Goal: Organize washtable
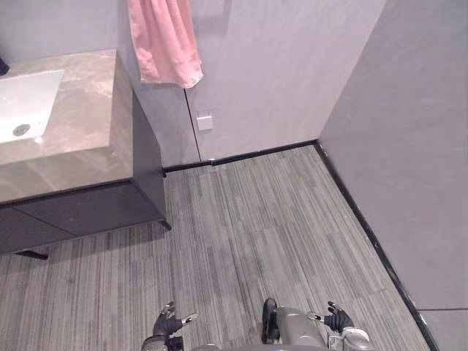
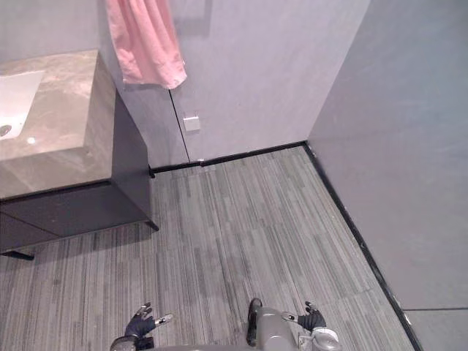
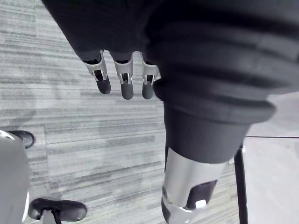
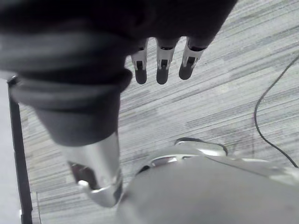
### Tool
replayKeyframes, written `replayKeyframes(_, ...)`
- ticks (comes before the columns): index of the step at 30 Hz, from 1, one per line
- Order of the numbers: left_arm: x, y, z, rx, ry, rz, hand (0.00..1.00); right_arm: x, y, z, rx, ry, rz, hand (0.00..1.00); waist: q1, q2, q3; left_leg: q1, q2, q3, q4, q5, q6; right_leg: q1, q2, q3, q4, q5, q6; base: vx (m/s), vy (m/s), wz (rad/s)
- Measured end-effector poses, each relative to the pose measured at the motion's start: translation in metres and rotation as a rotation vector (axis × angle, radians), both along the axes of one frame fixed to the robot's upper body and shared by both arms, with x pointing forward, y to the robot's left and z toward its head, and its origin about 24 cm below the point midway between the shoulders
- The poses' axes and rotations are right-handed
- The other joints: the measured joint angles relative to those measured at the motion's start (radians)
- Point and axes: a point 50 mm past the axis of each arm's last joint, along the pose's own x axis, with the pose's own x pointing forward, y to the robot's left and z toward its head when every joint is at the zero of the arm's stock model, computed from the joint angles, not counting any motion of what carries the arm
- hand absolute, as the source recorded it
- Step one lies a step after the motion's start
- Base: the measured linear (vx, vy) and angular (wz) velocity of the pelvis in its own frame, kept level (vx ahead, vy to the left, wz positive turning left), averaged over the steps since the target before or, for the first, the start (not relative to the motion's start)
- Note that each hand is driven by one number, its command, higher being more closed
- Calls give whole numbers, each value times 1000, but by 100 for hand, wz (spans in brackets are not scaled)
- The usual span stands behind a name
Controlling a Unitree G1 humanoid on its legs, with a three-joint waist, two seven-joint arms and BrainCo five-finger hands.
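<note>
Nearest, left robot hand [image 1: 170, 322] hangs low over striped grey floor [image 1: 256, 219], fingers straight and spread, holding nothing. right robot hand [image 1: 338, 319] likewise wide, empty. Marble washtable surface [image 1: 80, 124] with white sink [image 1: 25, 102] sits well apart, far left. Pink towel [image 1: 164, 40] hangs on wall just beside it.

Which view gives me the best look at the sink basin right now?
The left eye view: the white sink basin shows most of its bowl, drain included, set in the marble counter. The right eye view cuts the basin down to a slice at the edge. Both wrist views face the floor.
</note>
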Motion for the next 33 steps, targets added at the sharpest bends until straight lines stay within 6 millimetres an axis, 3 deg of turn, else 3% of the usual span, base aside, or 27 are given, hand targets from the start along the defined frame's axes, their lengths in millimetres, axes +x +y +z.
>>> replayKeyframes(1, 0, -4, 0, -12, -4, 3, 0, -2, 3, -1, 12, 2, -12, 0, 8, -5, 10, -45, 31, 2, 168, -3, -5, 78, 10, -1, -38, -8, -13, 405, -148, 9)
replayKeyframes(3, 4, -3, 3, -14, -30, 16, 0, -3, 6, -1, 27, -8, -31, 0, 28, -21, 18, -95, 67, 46, 292, -18, 19, 171, 11, 9, -84, -13, -20, 360, -88, -10)
replayKeyframes(6, 9, -3, 6, -16, -53, 18, 0, 7, 10, 2, 42, -47, -39, 0, 53, -24, 24, -227, 76, 72, 309, -44, 62, 263, -6, 37, -163, -17, -19, 307, 32, -16)
replayKeyframes(8, 11, -1, 6, -11, -58, 20, 0, 13, 13, 3, 48, -60, -35, 0, 54, -28, 28, -296, 27, 59, 167, -41, 58, 294, -41, 37, -181, -34, 10, 285, 167, 0)
replayKeyframes(9, 13, -3, 7, -12, -62, 11, 0, 18, 13, 4, 49, -72, -31, 0, 55, -28, 28, -322, -14, 43, -4, -23, 51, 312, -68, 34, -182, -52, 40, 290, 242, 6)
replayKeyframes(10, 13, -4, 7, -12, -64, 9, 0, 18, 13, 5, 47, -71, -32, 0, 58, -22, 27, -333, -40, 23, -139, 34, 52, 326, -80, 34, -185, -70, 70, 390, 314, -2)
replayKeyframes(11, 13, -3, 7, -10, -63, 7, 0, 17, 17, 3, 55, -64, -29, 0, 73, -22, 25, -302, -71, 21, -198, 170, 107, 344, -92, 50, -197, -85, 95, 350, 270, -1)
replayKeyframes(12, 16, -2, 8, -4, -68, 4, 0, 16, 22, 2, 65, -61, -21, 0, 78, -43, 22, -293, -93, 31, -216, 167, 107, 347, -113, 58, -206, -83, 93, 370, 234, 7)
replayKeyframes(14, 20, 7, 10, 23, -80, -3, 0, 19, 26, 2, 72, -65, -3, 0, 80, -70, 26, -314, -121, 35, -165, 121, 159, 346, -142, 87, -191, -63, 103, 368, 209, 13)
replayKeyframes(16, 18, 7, 9, 18, -74, 10, 0, 22, 27, 3, 73, -73, -3, 0, 89, -72, 26, -273, -125, 55, -132, 63, 187, 312, -162, 131, -48, -61, 111, 484, 266, -21)
replayKeyframes(17, 16, 8, 9, 20, -68, 8, 0, 25, 30, 4, 79, -82, 2, 0, 102, -72, 26, -202, -128, 75, -156, 36, 199, 235, -180, 183, 171, -29, 174, 407, 224, -37)
replayKeyframes(18, 15, 8, 9, 21, -67, 5, 0, 25, 31, 4, 81, -84, 5, 0, 102, -71, 26, -187, -129, 78, -163, 28, 202, 217, -184, 192, 227, -12, 198, 369, 183, -38)
replayKeyframes(19, 13, 9, 8, 25, -59, 2, 0, 27, 35, 4, 87, -88, 25, 0, 101, -69, 28, -127, -131, 85, -183, 0, 215, 131, -196, 221, 450, 52, 248, 286, 121, -14)
replayKeyframes(20, 12, 8, 8, 24, -56, -2, 0, 26, 37, 4, 91, -86, 29, 0, 99, -72, 29, -96, -136, 85, -189, -12, 218, 91, -203, 224, 553, 41, 236, 447, 162, -5)
replayKeyframes(21, 10, 10, 7, 32, -42, -18, 0, 25, 40, 3, 96, -83, 36, 0, 91, -74, 30, -15, -146, 81, -219, -27, 226, 13, -210, 199, 715, -16, 178, 307, 78, 10)
replayKeyframes(22, 9, 9, 6, 31, -37, -19, 0, 26, 39, 4, 93, -86, 44, 0, 83, -70, 33, 18, -147, 79, -241, -27, 226, -8, -209, 181, 731, -38, 162, 392, 72, 19)
replayKeyframes(24, 7, 10, 5, 29, -30, -15, 0, 29, 40, 5, 85, -92, 74, 0, 60, -57, 39, 110, -131, 66, -305, -27, 225, -73, -177, 97, 642, -90, 118, 422, 18, 24)
replayKeyframes(26, 8, 9, 6, 26, -34, -14, 0, 32, 40, 7, 82, -111, 78, 0, 48, -54, 40, 144, -107, 46, -333, -27, 225, -131, -122, 64, 448, -99, 106, 390, -47, 30)
replayKeyframes(27, 9, 7, 6, 22, -38, -15, 0, 31, 39, 7, 79, -110, 77, 0, 47, -53, 40, 156, -97, 33, -342, -27, 225, -153, -96, 69, 330, -88, 99, 405, -103, 39)
replayKeyframes(28, 11, 6, 6, 19, -42, -16, 0, 31, 37, 7, 77, -110, 73, 0, 45, -57, 40, 172, -93, 14, -350, -28, 219, -160, -60, 89, 147, -23, 97, 500, -156, 67)
replayKeyframes(29, 11, 7, 6, 21, -41, -16, 0, 27, 35, 6, 73, -101, 69, 0, 45, -67, 36, 196, -101, -35, -351, -46, 179, -149, -39, 138, -27, 136, 84, 429, -162, 63)
replayKeyframes(30, 11, 6, 6, 19, -40, -16, 0, 26, 35, 6, 73, -99, 67, 0, 44, -68, 35, 203, -101, -49, -351, -51, 170, -145, -37, 150, -28, 180, 83, 464, -192, 65)
replayKeyframes(31, 10, -2, 4, -3, -34, -11, 0, 28, 28, 7, 59, -106, 54, 0, 43, -52, 33, 224, -86, -82, -353, -63, 150, -142, -27, 149, 13, 193, 65, 444, -201, 48)
replayKeyframes(33, 13, -12, 4, -29, -48, -6, 0, 31, 27, 9, 50, -111, 59, 0, 48, -19, 25, 201, -49, -150, -298, -25, 87, -138, -30, 97, 75, 102, 42, 482, -234, 63)
